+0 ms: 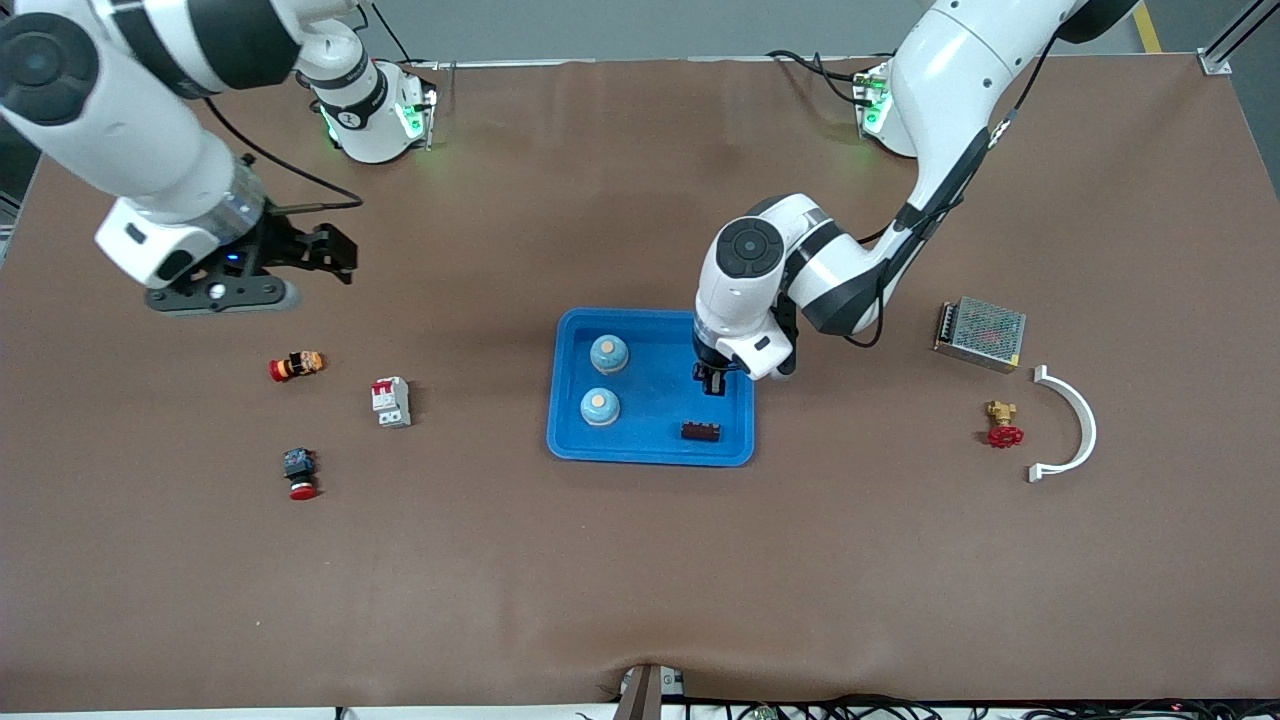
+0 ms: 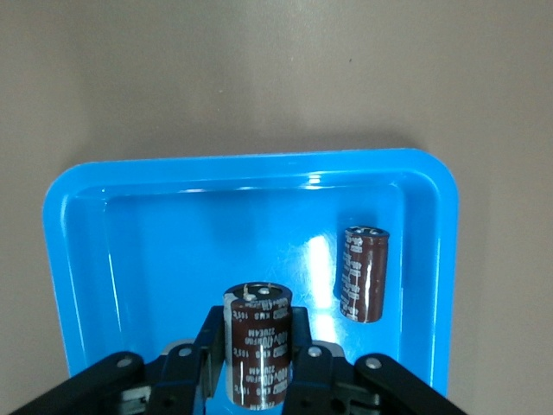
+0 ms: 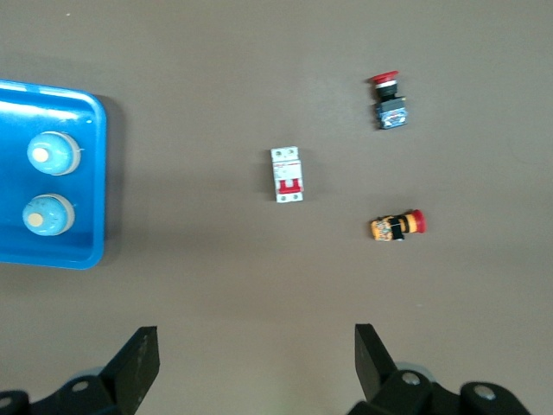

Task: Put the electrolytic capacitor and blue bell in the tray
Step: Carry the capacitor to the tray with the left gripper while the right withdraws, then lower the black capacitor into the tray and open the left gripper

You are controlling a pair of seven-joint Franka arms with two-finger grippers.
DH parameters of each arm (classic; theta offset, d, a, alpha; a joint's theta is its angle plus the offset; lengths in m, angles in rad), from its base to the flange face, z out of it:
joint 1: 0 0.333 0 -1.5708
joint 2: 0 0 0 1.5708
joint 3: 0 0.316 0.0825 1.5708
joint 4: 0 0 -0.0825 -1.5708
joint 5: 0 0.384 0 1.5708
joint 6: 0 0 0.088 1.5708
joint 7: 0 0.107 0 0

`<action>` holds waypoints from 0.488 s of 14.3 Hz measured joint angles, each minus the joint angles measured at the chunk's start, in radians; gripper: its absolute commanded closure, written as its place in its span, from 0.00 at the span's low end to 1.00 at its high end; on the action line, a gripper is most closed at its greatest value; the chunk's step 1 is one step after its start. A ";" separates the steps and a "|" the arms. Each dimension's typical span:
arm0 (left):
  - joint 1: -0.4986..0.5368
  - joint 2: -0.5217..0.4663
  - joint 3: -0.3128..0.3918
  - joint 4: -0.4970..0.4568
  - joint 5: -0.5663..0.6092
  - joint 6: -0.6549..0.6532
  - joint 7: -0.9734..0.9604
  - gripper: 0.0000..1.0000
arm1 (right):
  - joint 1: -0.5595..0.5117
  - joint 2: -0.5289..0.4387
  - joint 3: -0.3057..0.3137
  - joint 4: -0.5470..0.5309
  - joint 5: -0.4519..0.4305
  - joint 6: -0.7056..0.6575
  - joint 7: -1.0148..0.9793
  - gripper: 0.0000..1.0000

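I've got the left gripper (image 1: 712,382) over the tray (image 1: 650,450), just right of centre in the front frame, and its fingers (image 2: 214,346) are clamped on an electrolytic capacitor (image 2: 257,350), a dark brown can standing upright between the pads at the bottom centre of the left wrist frame. A second capacitor (image 1: 701,431) lies on its side inside the tray, in the corner nearest the front camera toward the left arm's end. Two blue bells (image 1: 609,353) sit in the tray too, toward the right arm's end, one nearer the front camera than the other, each with a pale button on top. The right gripper (image 1: 300,262) is moving up in the air over bare table in the upper left of the front frame, fingers spread wide with nothing between them. Below it in that frame I see a small orange-and-red pushbutton (image 1: 297,366), a white circuit breaker (image 1: 391,402) with a red switch, and a blue-bodied button with a red cap (image 1: 300,471). On the right side of the frame sit a metal-mesh power supply (image 1: 980,333), a brass valve with a red handwheel (image 1: 1002,425) and a white curved bracket (image 1: 1078,425).
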State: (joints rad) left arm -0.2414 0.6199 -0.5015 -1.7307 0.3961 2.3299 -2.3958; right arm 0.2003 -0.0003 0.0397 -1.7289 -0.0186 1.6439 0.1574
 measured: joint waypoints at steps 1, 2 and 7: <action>-0.002 0.011 0.000 -0.004 0.023 0.011 -0.016 1.00 | -0.028 -0.005 -0.001 -0.005 0.000 0.000 -0.035 0.00; -0.002 0.022 0.000 -0.012 0.051 0.028 -0.037 1.00 | -0.054 -0.012 -0.001 -0.012 0.000 0.000 -0.064 0.00; -0.003 0.053 0.001 -0.055 0.130 0.075 -0.094 1.00 | -0.172 -0.031 -0.003 -0.023 0.001 0.000 -0.159 0.00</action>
State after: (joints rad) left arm -0.2440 0.6731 -0.5009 -1.7856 0.5265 2.4047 -2.4898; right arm 0.0278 -0.0312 0.0368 -1.7521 -0.0178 1.6439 -0.0014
